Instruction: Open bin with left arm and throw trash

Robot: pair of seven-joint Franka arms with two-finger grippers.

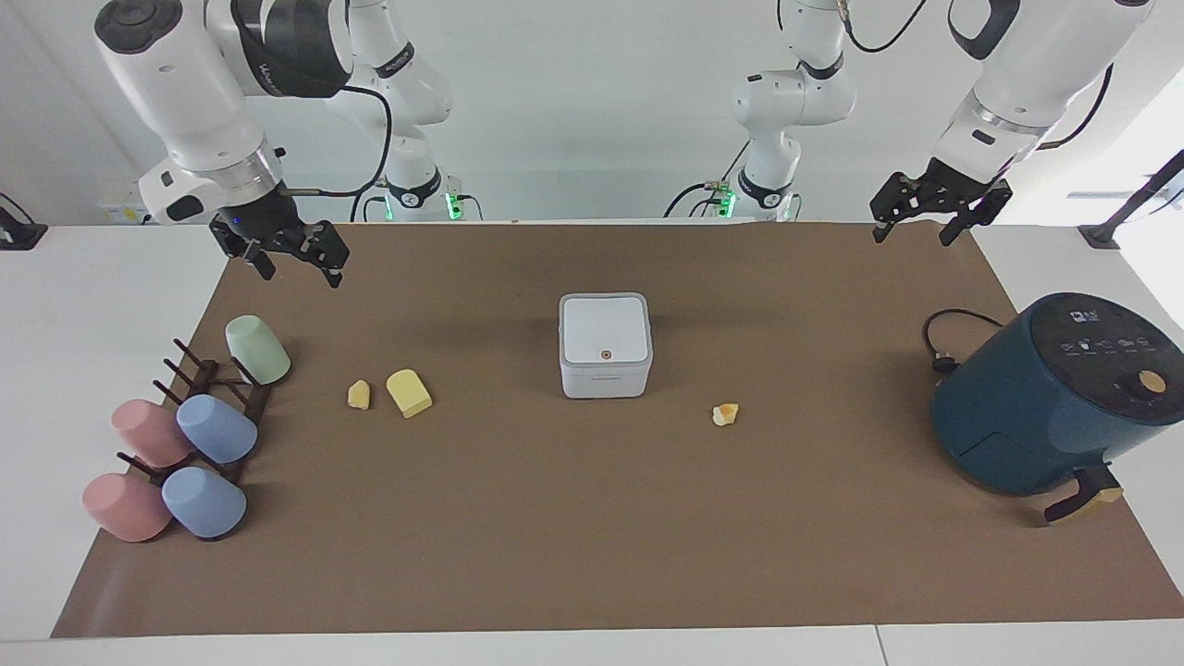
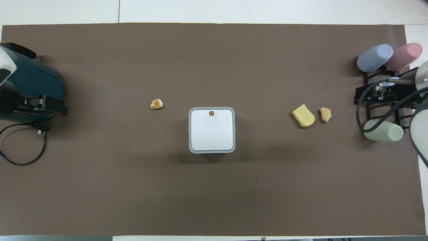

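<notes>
Bin (image 1: 605,345): small white square box, lid shut flat with its orange dot on the edge farther from the robots, was found at the middle of the brown mat (image 1: 592,546) on the desk (image 1: 55,370).

Trash, three scraps, all on the mat and clear of the bin:
- pale yellow block (image 1: 408,392), placed toward the right arm's end from the bin, slightly farther from the robots than it;
- smaller yellow lump (image 1: 359,395), laid just beside the block, on the side away from the bin;
- white-and-orange lump (image 1: 725,413), placed toward the left arm's end from the bin, slightly farther from the robots than it.

Left gripper (image 1: 916,222): was held raised over the mat at the left arm's end, well apart from the bin; jaws were seen parted, nothing between them.

Right gripper (image 1: 294,261): was held raised over the mat at the right arm's end, well apart from the bin; jaws were seen wide, nothing held.

Air fryer (image 1: 1054,393), dark teal, was set well apart from the bin at the left arm's end.

Cups (image 1: 217,427), five, pastel, were kept on a dark rack (image 1: 199,375) well apart from the bin at the right arm's end.
</notes>
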